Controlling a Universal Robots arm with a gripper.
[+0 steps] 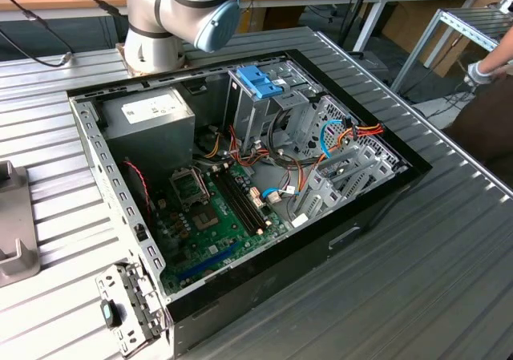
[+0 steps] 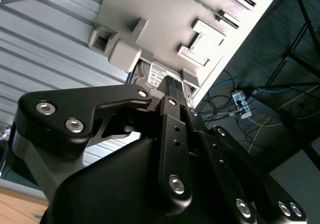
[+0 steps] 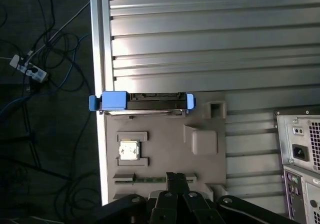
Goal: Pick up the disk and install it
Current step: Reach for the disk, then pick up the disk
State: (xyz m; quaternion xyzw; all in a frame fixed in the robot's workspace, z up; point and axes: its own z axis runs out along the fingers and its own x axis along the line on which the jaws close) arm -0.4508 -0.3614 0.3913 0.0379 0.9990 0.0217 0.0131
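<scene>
Claw: my black two-finger claw (image 3: 177,177) has its fingertips pressed together with nothing between them. It hangs over the near edge of a grey moulded fixture plate (image 3: 165,134). In the second wrist view the claw (image 2: 172,87) points at that same plate (image 2: 165,14).

Disk: the flat, dark-bodied hard drive in its light-blue plastic carrier (image 3: 145,101) stands on edge in a slot at the plate's far edge. It is ahead of my fingertips and apart from them, with a blue carrier end sticking out on each side. In the second wrist view a labelled strip of the disk (image 2: 156,74) shows just past my fingertips, beside a raised grey block.

Between claw and disk: a small square silver chip (image 3: 129,150) sits in its own recess of the plate, off to one side of my line to the disk.

Under the plate: a ribbed silver metal table (image 3: 200,34). The plate and the disk's blue end reach its edge.

Past the table edge: a white power strip with tangled cables (image 3: 30,69) lies on the dark floor.

To my other side: the rear panel of a silver computer case (image 3: 300,154) sits on the table, well clear of the plate.

Exterior view: my grey arm's base (image 1: 160,15) stands behind the open computer case (image 1: 96,159). A blue-handled carrier (image 1: 260,79) sits on the case's metal drive cage. A person's gloved hand (image 1: 481,73) is at the exterior view's right.
</scene>
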